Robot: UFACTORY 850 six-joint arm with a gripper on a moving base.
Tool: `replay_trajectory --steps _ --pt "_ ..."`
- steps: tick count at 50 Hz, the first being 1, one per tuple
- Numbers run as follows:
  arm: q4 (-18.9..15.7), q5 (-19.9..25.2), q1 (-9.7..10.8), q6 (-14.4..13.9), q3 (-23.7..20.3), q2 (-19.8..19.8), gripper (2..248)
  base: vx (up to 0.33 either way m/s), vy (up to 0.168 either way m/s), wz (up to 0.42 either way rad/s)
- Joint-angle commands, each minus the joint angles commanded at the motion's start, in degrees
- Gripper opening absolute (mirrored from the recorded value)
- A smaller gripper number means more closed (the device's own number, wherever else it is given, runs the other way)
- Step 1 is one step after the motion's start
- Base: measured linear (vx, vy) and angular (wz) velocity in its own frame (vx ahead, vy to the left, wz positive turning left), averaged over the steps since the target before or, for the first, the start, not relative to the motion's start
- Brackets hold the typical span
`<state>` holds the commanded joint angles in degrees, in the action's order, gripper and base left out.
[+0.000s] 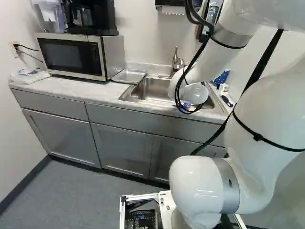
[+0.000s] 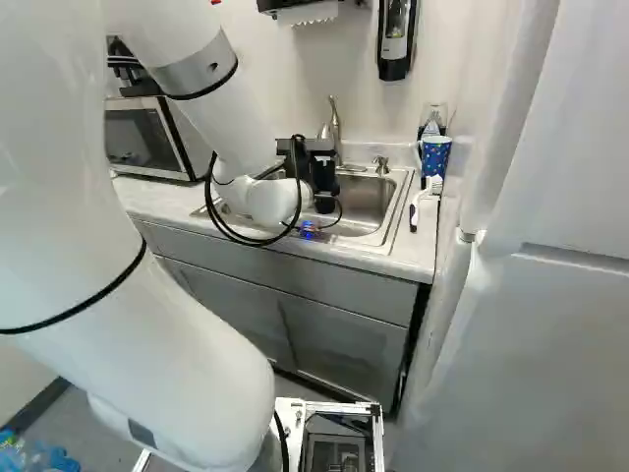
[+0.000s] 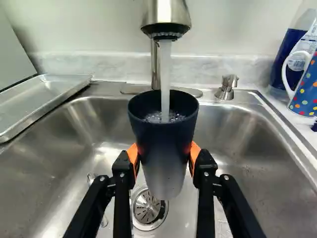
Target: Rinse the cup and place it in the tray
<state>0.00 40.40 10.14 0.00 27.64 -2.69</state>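
The hand [image 2: 316,169] is over the sink [image 3: 228,129], pinching the dark cup [image 3: 161,144] from two sides. In the wrist view, the hand [image 3: 164,156] stands partly open, its fingers as far apart as the cup is wide, with the orange pads [image 3: 132,154] against the cup's sides below the rim. The cup is mouth up under the tap [image 3: 166,15], and a stream of water [image 3: 165,74] runs into it, with bubbles inside. The drain [image 3: 146,206] shows below. The metal tray [image 3: 44,99] lies beside the sink, near the microwave [image 1: 71,56].
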Motion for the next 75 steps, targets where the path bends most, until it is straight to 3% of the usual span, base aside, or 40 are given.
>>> replay_trajectory --steps 44,75 --pt "0.0 0.0 -0.2 0.0 0.0 0.0 120 0.0 0.0 0.0" --pt "0.0 0.0 -5.8 0.0 -0.3 -0.3 120 0.0 0.0 0.0"
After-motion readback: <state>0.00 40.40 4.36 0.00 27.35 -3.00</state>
